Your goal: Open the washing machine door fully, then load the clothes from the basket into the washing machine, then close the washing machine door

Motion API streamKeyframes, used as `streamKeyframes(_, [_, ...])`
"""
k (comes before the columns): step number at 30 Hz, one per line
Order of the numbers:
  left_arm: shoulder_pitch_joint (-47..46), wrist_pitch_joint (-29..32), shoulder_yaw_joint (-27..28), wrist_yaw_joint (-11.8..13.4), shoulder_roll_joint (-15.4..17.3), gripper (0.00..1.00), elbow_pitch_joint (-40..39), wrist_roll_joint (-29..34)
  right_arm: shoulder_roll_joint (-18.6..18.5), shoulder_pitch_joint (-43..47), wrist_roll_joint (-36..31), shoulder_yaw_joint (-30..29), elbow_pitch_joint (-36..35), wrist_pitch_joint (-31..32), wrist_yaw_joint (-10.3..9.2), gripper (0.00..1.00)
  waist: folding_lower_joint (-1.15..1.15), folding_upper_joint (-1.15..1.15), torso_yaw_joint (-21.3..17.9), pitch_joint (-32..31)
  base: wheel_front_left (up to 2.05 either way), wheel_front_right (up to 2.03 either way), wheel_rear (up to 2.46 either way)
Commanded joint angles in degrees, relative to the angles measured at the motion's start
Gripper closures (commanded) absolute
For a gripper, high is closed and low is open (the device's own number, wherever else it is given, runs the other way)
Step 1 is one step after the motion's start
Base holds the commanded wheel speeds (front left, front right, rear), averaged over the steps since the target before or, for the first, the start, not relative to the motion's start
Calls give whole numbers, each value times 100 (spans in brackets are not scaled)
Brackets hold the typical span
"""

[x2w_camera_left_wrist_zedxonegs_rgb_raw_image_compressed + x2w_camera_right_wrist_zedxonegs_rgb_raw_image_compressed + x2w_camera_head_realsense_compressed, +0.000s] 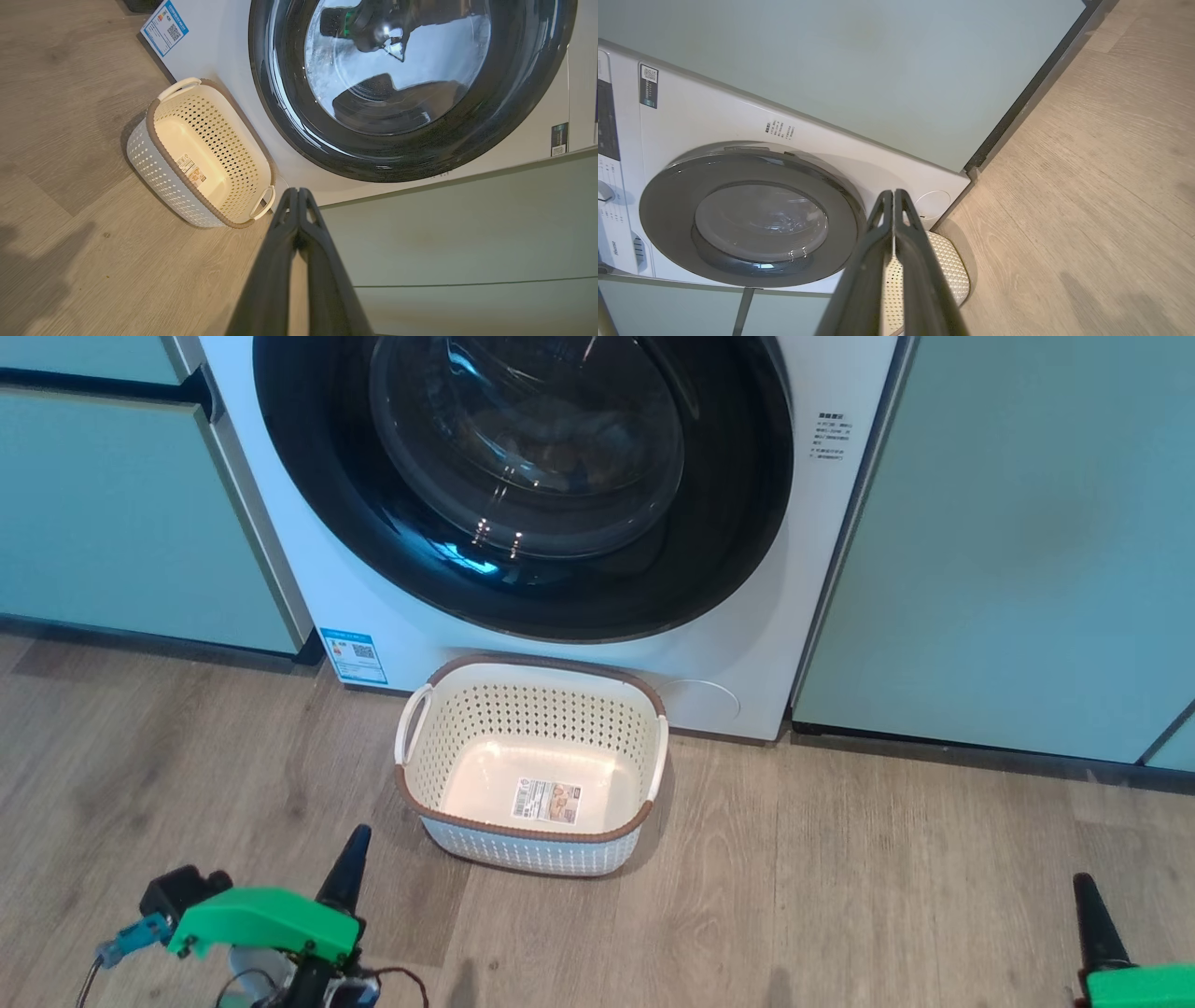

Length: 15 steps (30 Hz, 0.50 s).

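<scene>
The basket (532, 855) sits before the closed washing machine door (747, 523), green cabinets (1008, 541) flanking.

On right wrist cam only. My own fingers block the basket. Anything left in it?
Observer: No. In the head view the basket is empty, with just a label on its bottom.
Operator: Left gripper state?
Observer: The left gripper is shut with nothing in it, near the basket's left front corner, not touching it.
Operator: Where exactly does the basket sit?
Observer: On the wood floor, close in front of the washing machine, under the closed door.
</scene>
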Motion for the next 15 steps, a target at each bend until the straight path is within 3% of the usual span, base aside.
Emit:
streamKeyframes(1, [-258, 42, 221, -5, 44, 100, -229, -127, -90, -382, 152, 51, -235, 42, 1, 100, 0, 0, 1, 3, 0, 0, 0])
streamKeyframes(15, [-252, 277, 405, -6, -84, 100, -413, -870, -101, -506, 1004, 35, -311, 277, 1, 100, 0, 0, 18, 41, 0, 0, 0])
